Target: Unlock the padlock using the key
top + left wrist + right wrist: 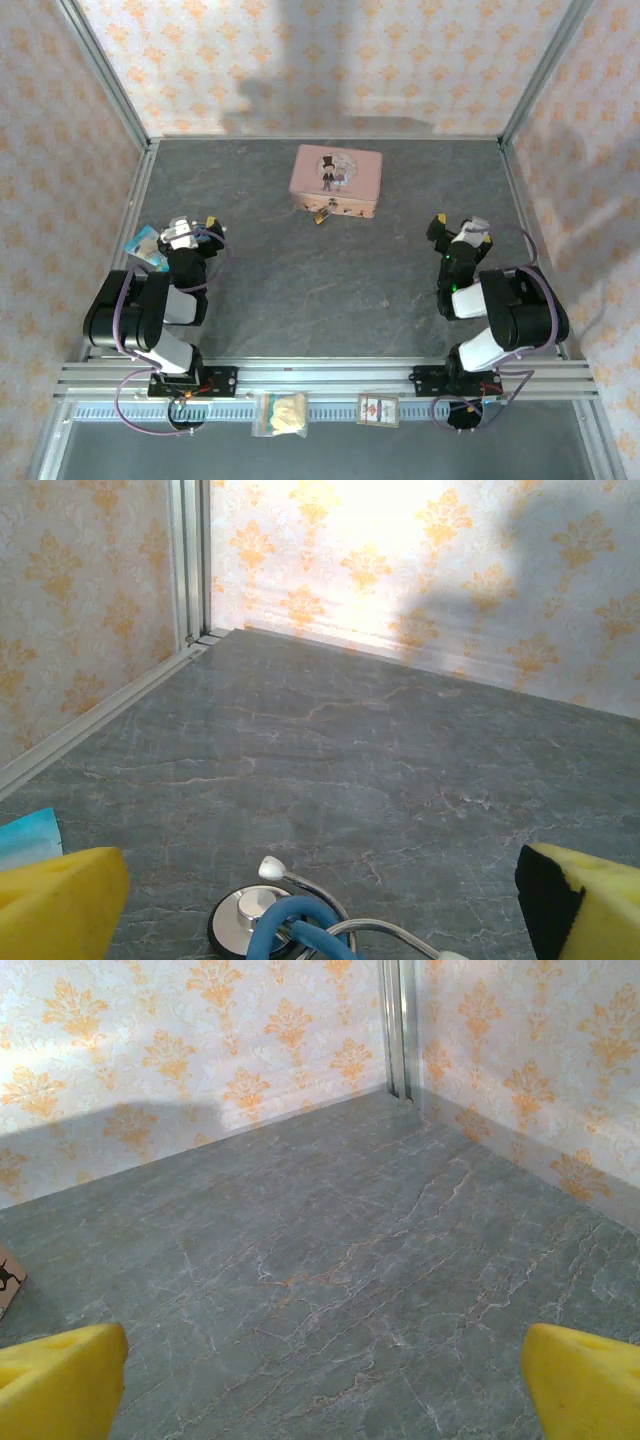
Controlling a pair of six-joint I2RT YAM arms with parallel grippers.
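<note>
Holding both arms folded close to my bases, I keep my left gripper (196, 224) and right gripper (458, 228) low over the grey table (300, 290). Each is spread wide with nothing between its yellow pads (60, 900). I judge this a ready pose: open jaws and a clear middle leave either hand free to reach in.

Just under my left gripper (320, 900) lies a round metal disc with a blue tube (250, 915), and a blue card (148, 248) sits at its 9 o'clock. My right gripper (320, 1380) looks out over bare stone toward the far corner.

Farther out, the padlock (321, 214) lies between my two hands, at roughly 3 o'clock from the left fingers and 9 o'clock from the right, well apart from both. It hangs at the near edge of the pink tin (337, 180), about the tin's 7 o'clock, so its body faces my side, handy for a key. I cannot make out the key itself, so finding and grasping it looks like the first job, and nothing of the unlocking seems done yet.
</note>
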